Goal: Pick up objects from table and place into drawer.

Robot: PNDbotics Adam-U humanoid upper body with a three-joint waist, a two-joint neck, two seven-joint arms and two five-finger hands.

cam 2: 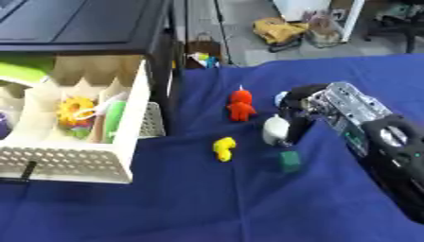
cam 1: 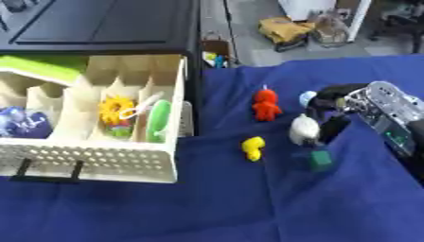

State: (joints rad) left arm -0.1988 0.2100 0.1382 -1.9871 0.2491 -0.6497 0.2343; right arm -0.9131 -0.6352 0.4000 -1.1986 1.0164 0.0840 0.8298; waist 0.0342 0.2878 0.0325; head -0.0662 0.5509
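Beside the red figure (cam 1: 266,105), the white toy (cam 1: 304,129) was not yet pinched by the right hand (cam 2: 308,108); lifting straight once pinched was advised.

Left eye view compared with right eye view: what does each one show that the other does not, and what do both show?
Only the left eye view shows the blue items in the drawer's left compartment. Only the right eye view shows the right arm further back from the right hand. Both show the drawer, red figure, yellow toy, white object and green cube.
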